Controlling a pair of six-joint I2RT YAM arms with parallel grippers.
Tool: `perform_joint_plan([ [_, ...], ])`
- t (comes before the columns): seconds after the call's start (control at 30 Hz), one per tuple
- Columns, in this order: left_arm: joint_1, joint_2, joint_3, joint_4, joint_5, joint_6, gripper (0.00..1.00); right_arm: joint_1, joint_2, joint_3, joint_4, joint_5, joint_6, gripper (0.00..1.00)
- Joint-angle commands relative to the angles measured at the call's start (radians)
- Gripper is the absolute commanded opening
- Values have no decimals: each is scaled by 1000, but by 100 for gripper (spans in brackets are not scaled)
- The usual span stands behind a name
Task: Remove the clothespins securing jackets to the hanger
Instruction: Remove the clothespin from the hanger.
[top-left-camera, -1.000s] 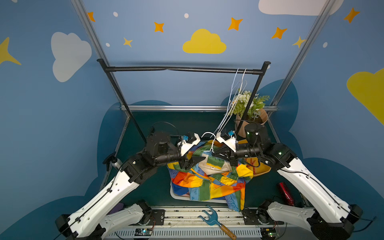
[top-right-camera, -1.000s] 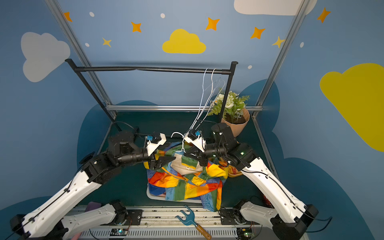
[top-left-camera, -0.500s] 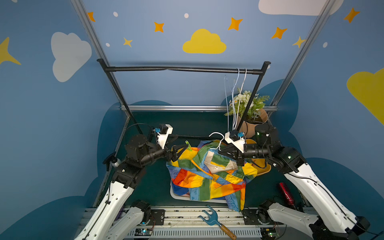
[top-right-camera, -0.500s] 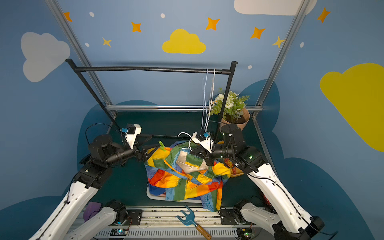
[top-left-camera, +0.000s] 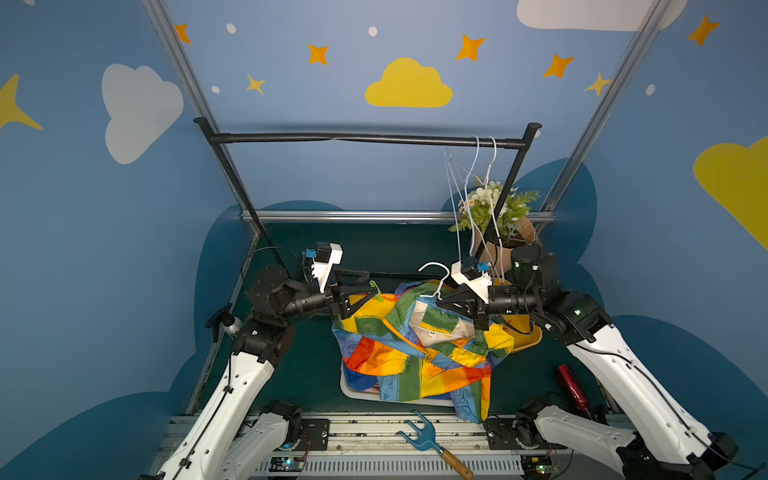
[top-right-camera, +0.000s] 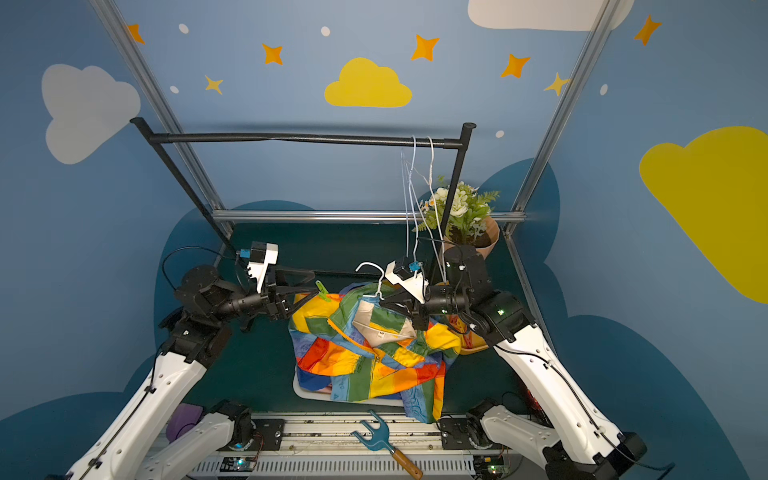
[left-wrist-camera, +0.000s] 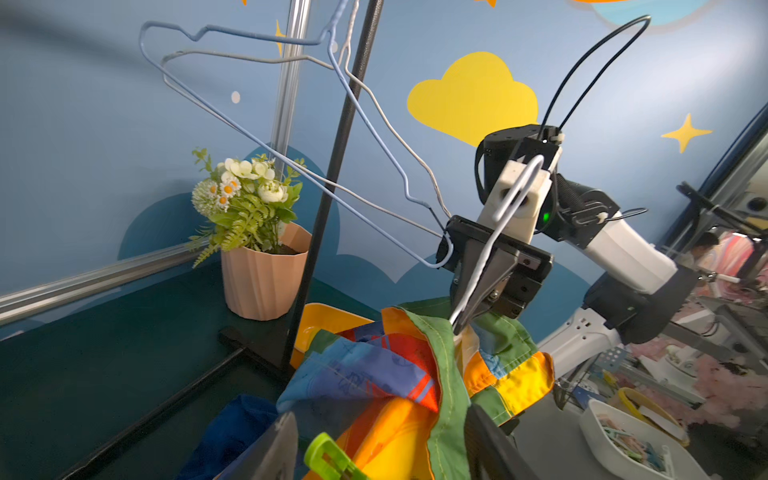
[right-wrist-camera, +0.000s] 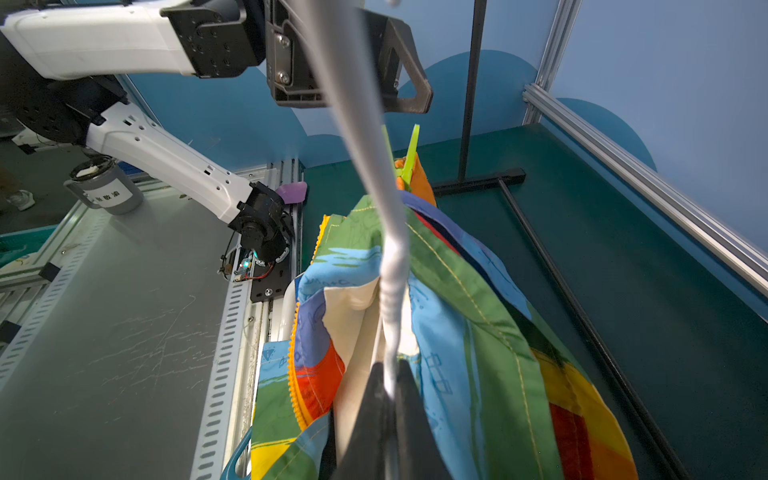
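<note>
The rainbow-striped jacket (top-left-camera: 415, 349) lies crumpled in the middle of the dark green table (top-left-camera: 299, 374), spread over a white tray (top-left-camera: 353, 392) and reaching a yellow bowl (top-left-camera: 530, 334) on the right arm's side; its neck end is raised on a white hanger (top-left-camera: 436, 272), whose hook stands up above the cloth; a green clothespin (top-left-camera: 376, 289) sticks up from the jacket's edge on the left arm's side, clipped over the fabric. The left gripper (top-left-camera: 370, 286) is level with that pin, its jaws standing apart with the pin between them; in the left wrist view the pin sits close by one finger (left-wrist-camera: 278, 444) and well clear of the other, and whether it touches the near one cannot be told; nothing is clamped there. The right gripper (top-left-camera: 439, 302) is closed tight on the hanger's wire just below the hook, at the jacket's neck opening (the right wrist view shows its two dark fingers (right-wrist-camera: 411, 424) pressed together with the white wire running out between them). Farther back, two bare wire hangers (top-left-camera: 478, 178) hang from the black rail (top-left-camera: 353, 138) near the post on the right arm's side, beside a potted plant (top-left-camera: 494, 224); a blue forked tool (top-left-camera: 419, 434) lies on the rig's front rails; a red object (top-left-camera: 571, 384) lies near the right arm's base.
</note>
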Motion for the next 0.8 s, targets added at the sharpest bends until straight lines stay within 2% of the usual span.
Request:
perform_joint_plan([
  [0.0,5,27,22,34,94,-18,59,-16,-1,19,56,-54,21,0],
  [0.07,6,35,24,33,106,-16,56,-23,-2,20,67,-65,28,0],
  [0.17,4,36,19,37,113,-14,45,-30,-1,20,75,-71,29,0],
  [0.5,4,42,19,69,121,-19,47,-40,14,19,119,-130,99,0],
  [0.77,-6,42,23,81,123,-17,39,-43,13,7,146,-141,130,0],
])
